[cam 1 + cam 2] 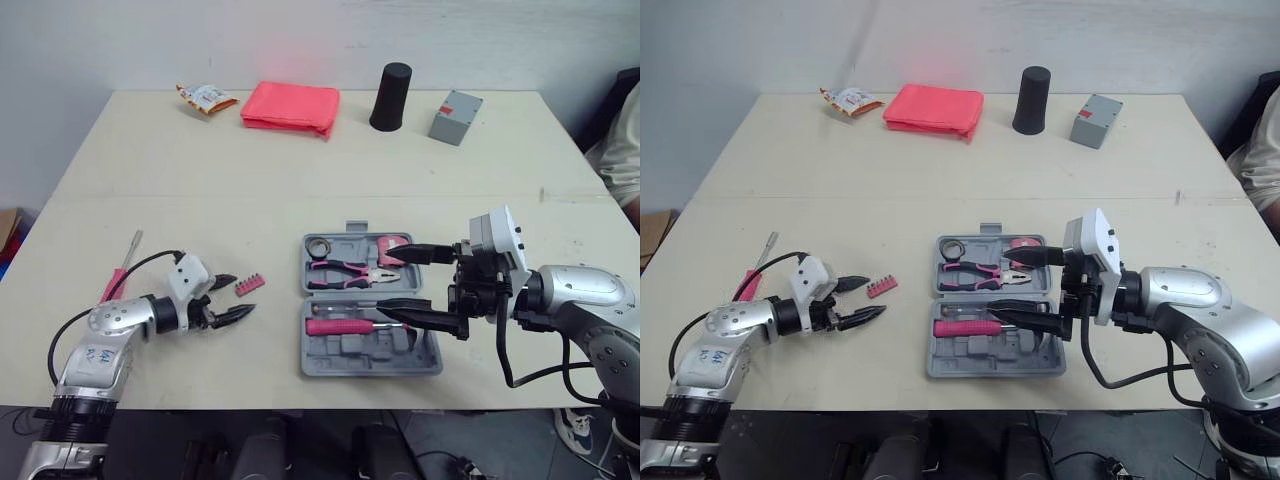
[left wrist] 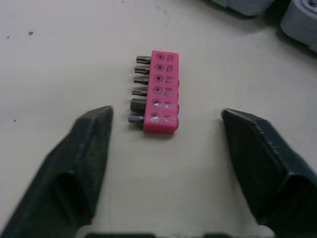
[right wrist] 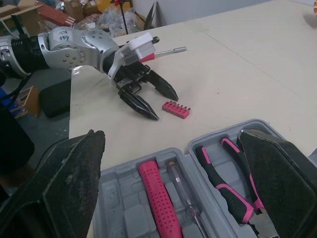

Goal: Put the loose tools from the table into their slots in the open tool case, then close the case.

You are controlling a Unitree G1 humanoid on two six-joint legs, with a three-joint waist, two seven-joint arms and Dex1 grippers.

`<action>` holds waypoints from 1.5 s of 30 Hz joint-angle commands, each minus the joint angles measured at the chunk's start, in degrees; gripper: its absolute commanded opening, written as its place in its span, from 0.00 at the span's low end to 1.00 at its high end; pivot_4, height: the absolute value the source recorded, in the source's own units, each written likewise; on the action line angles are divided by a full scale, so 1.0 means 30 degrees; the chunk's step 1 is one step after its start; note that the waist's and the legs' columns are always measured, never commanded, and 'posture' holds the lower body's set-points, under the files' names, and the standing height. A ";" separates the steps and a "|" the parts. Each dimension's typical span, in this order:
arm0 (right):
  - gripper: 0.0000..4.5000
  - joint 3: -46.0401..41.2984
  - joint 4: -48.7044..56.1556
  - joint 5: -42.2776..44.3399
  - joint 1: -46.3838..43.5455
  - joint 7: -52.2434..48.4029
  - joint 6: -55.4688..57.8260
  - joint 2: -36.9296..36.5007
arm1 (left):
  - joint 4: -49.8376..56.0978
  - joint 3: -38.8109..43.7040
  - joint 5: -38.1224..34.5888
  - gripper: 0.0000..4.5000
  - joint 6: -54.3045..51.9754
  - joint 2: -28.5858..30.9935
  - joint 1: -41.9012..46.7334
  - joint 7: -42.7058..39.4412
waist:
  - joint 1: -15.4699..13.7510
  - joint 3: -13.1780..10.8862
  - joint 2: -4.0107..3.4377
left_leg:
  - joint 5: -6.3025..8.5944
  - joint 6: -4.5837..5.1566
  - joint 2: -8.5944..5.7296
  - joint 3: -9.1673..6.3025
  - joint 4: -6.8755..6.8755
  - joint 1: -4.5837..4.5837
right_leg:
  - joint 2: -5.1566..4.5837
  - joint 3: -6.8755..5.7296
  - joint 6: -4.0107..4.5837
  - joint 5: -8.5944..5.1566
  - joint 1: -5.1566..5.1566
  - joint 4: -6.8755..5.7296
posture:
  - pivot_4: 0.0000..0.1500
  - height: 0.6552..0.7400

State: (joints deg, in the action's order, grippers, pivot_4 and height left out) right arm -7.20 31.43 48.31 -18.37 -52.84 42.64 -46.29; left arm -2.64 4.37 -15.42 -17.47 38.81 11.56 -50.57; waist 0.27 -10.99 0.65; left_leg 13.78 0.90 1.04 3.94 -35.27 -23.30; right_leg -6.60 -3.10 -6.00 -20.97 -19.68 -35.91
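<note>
Pink-handled screwdriver (image 1: 117, 272) lies on the table (image 1: 300, 180), well left of the tool case (image 1: 428, 362), not yet picked up. My left gripper (image 1: 241, 295) is also left of the case, low over the table, spread wide and holding nothing. The pink bit holder (image 1: 250, 285) lies flat between its fingers (image 2: 84, 153), touching neither, near the case's left edge. In the case, pliers (image 1: 340, 272) lie in the far half and a pink-handled tool (image 1: 335, 326) sits in the near half beside empty slots. My right gripper (image 1: 386, 286) hangs over the case's right part, spread wide and empty.

Risks, my guess: the holder is thin and flat, so if I close too high the fingers skip over it, and too low they scrape the table. It sits nearer one finger, so closing may shove or spin it, and bits could pop loose. My right gripper hangs over the case, so carrying the holder in could bump it. Shutting the lid with the screwdriver out leaves the job unfinished.
</note>
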 commanded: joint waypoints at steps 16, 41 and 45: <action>1.00 -0.1030 0.0878 0.0602 0.0789 -0.0012 -0.0068 -0.0420 | -0.0522 -0.0086 -0.0240 0.15 0.0441 -0.0023 -0.0338 -0.0788 | -0.0023 0.0000 0.0000 | 0.0003 -0.0001 0.0002 -0.0004 0.0006 -0.0003 | -0.0007 0.0001 0.0002 -0.0001 0.0000 0.0015 | 1.00 0.95; 1.00 -0.1279 0.0681 0.0558 0.1067 0.0187 -0.0205 -0.0573 | -0.0303 -0.0322 0.0375 0.64 -0.0329 -0.0914 0.0345 0.1032 | -0.0079 0.0001 0.0002 | -0.0007 0.0001 0.0000 -0.0017 0.0016 0.0000 | -0.0010 -0.0008 0.0001 0.0000 0.0007 0.0016 | 1.00 0.95; 1.00 -0.1234 0.0554 0.0508 0.0992 0.0138 -0.0245 -0.0573 | -0.0381 -0.0365 0.0322 0.52 0.0186 -0.0973 0.0307 0.0866 | -0.0069 0.0000 0.0001 | -0.0007 0.0000 0.0000 -0.0016 0.0016 0.0000 | -0.0009 -0.0008 0.0001 0.0000 0.0007 0.0014 | 1.00 0.95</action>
State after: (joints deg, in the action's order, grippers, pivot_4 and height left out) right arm -9.84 32.62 49.05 -14.80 -52.13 42.66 -47.58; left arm -3.09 3.73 -15.04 -17.51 36.18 12.99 -47.97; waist 0.06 -10.98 0.65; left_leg 13.76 0.90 1.03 3.89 -35.22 -23.30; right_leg -6.63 -3.12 -6.00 -20.97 -19.66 -35.87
